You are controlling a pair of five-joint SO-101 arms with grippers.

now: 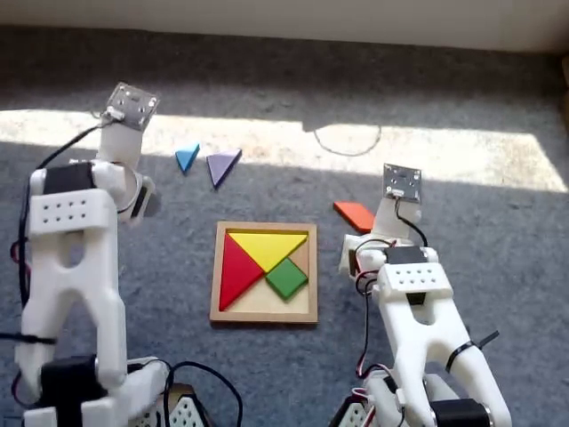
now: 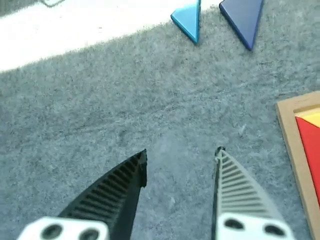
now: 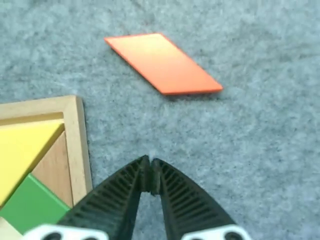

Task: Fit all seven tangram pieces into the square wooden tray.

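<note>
The square wooden tray [image 1: 265, 316] lies on the grey carpet between the two arms and holds a yellow triangle [image 1: 268, 246], a red triangle [image 1: 237, 271] and a green square [image 1: 287, 277]. A light blue triangle [image 1: 187, 158] and a purple triangle [image 1: 222, 165] lie beyond the tray to the left; both also appear ahead of my left gripper [image 2: 181, 159], which is open over bare carpet. An orange parallelogram [image 3: 162, 63] lies right of the tray, just ahead of my right gripper [image 3: 150, 167], which is shut on nothing beside the tray's edge [image 3: 80, 140].
Grey carpet covers the whole area, with a bright sunlit band across the far side. A thin cable loop [image 1: 347, 140] lies in that band. Open carpet surrounds the tray in front and to the left.
</note>
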